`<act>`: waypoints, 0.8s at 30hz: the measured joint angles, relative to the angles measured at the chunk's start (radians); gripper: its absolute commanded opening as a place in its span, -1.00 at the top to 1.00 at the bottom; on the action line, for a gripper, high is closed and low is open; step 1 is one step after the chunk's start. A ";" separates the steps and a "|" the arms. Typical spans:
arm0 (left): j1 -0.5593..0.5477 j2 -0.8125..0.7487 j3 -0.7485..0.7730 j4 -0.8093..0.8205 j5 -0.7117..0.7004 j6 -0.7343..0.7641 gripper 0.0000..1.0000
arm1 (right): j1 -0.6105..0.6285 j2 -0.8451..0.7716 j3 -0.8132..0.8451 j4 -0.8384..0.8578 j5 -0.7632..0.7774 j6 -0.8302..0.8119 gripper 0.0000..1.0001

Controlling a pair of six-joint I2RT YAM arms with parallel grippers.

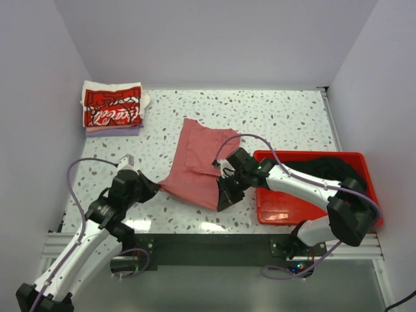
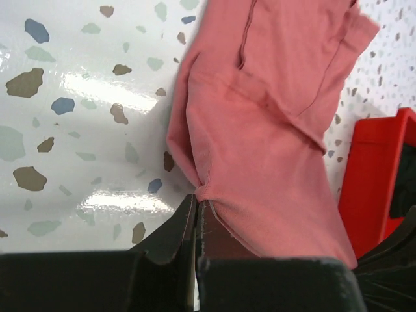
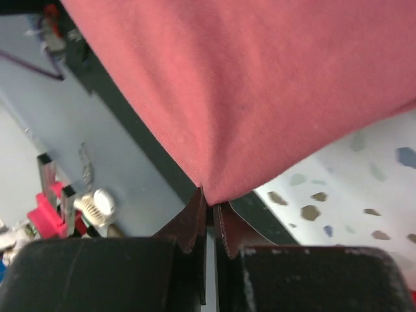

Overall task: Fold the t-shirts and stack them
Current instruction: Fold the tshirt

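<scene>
Dusty-red t-shirt [image 1: 195,162] lies mid-table, its near hem pinched at each corner: left gripper [image 2: 196,208] and right gripper [image 3: 209,201] both clamp cloth, seemingly to stretch it flat for folding, folded stack [image 1: 112,109] waiting far-left.

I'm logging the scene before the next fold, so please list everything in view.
dusty-red t-shirt: one, dusty red, table centre, near corners pinched.
folded stack: one pile, white with red Coca-Cola print on top, pink and lilac layers beneath, far left corner.
bin: one, red, near right of the table.
black cloth: one, black, inside the bin.
table: one, white with speckles, under everything.
left hand: one, black, shut on the shirt's near left corner.
right hand: one, black, shut on its near right corner.
</scene>
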 measured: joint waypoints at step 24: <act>-0.007 -0.146 0.324 -0.283 -0.115 -0.007 1.00 | 0.156 -0.090 0.140 -0.072 -0.358 0.115 1.00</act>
